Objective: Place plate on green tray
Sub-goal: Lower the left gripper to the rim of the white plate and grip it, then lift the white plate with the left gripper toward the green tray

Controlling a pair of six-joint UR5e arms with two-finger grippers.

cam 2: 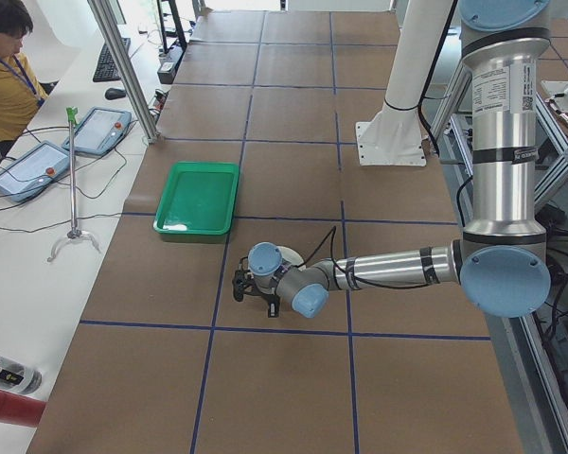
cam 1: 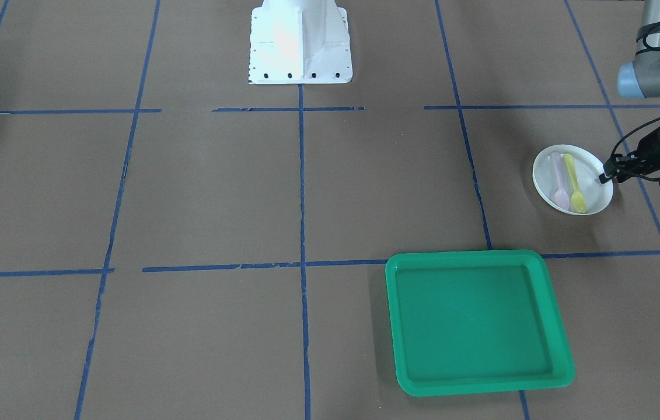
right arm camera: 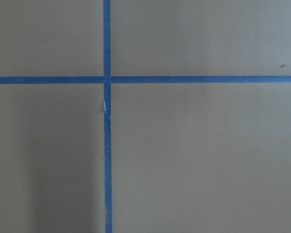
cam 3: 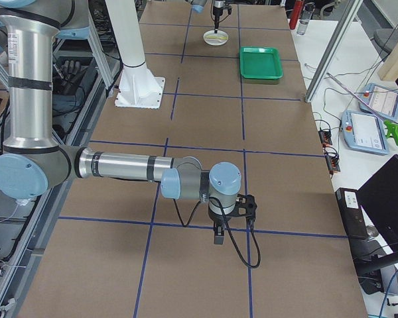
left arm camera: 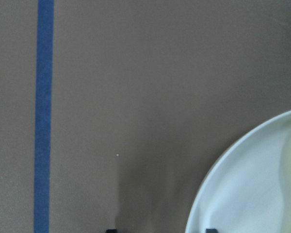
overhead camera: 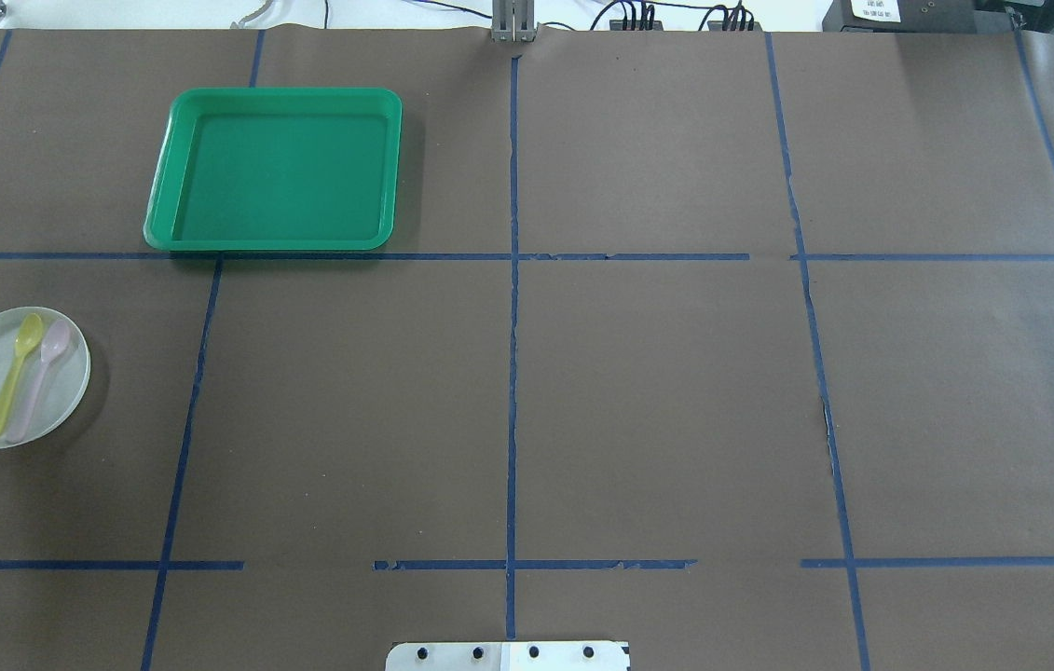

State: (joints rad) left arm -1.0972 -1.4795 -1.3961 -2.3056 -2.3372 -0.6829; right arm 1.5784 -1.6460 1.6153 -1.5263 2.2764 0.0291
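Note:
The white round plate (cam 1: 596,188) lies on the brown table with a yellow spoon (cam 1: 573,184) and a pink spoon (cam 1: 559,181) on it. It also shows in the overhead view (overhead camera: 62,391) and the left wrist view (left arm camera: 247,194). My left gripper (cam 1: 607,178) is low at the plate's outer rim. In the left wrist view (left arm camera: 160,231) its two fingertips stand apart, one on each side of the rim, so it is open. The green tray (cam 1: 475,255) sits empty, apart from the plate (overhead camera: 275,93). My right gripper (cam 3: 217,235) hangs over bare table far away; it is open.
Blue tape lines (overhead camera: 513,280) grid the brown table. The robot's white base (cam 1: 300,41) stands at the table's middle edge. An operator (cam 2: 5,66) sits at a side desk with tablets beyond the tray.

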